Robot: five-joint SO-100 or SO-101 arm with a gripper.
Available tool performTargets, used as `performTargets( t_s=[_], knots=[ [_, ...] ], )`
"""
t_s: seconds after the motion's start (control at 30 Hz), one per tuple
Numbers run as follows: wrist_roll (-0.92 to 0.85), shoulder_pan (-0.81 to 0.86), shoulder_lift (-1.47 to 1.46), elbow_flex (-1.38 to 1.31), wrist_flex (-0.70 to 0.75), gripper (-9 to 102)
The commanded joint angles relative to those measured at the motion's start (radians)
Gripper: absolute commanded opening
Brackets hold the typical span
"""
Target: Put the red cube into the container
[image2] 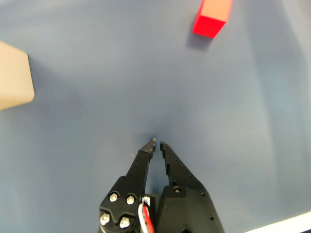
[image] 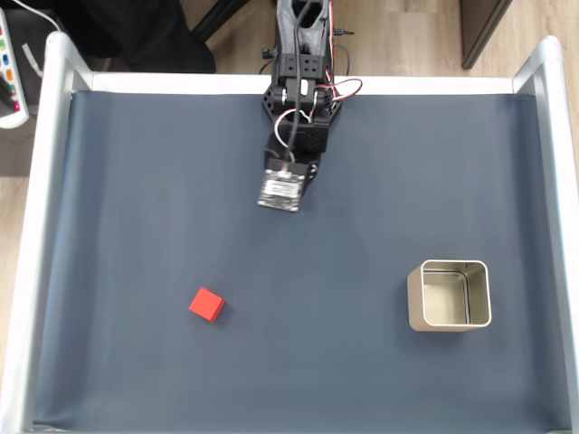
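Red cube [image: 207,305] is seen lying on the dark worktop [image: 136,181], well apart from the container [image: 450,296]. Gripper [image2: 157,143] is held above the bare mat, fingers [image2: 146,153] nearly closed, empty. Fingers should be spread before descent, squared to opposite cube faces.

A dark blue mat [image: 136,181] covers the white-railed table [image: 41,226] — wooden floor [image: 407,36] beyond.

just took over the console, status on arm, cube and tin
Gripper empty, fingers nearly closed, above bare mat. Small red cube loose on the dark blue mat, untouched. Square cream-silver metal tin apart, upright, empty. Path clear.
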Motion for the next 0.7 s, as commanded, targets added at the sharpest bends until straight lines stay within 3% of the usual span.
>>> performTargets(
  t_s=[0.0,0.33,0.67],
  knots=[
    [0.015,0.074,-0.077,-0.124,-0.084,0],
    [-0.064,0.209,-0.267,-0.364,-0.043,1],
    [-0.014,0.272,-0.686,-0.790,0.057,3]
  ],
)
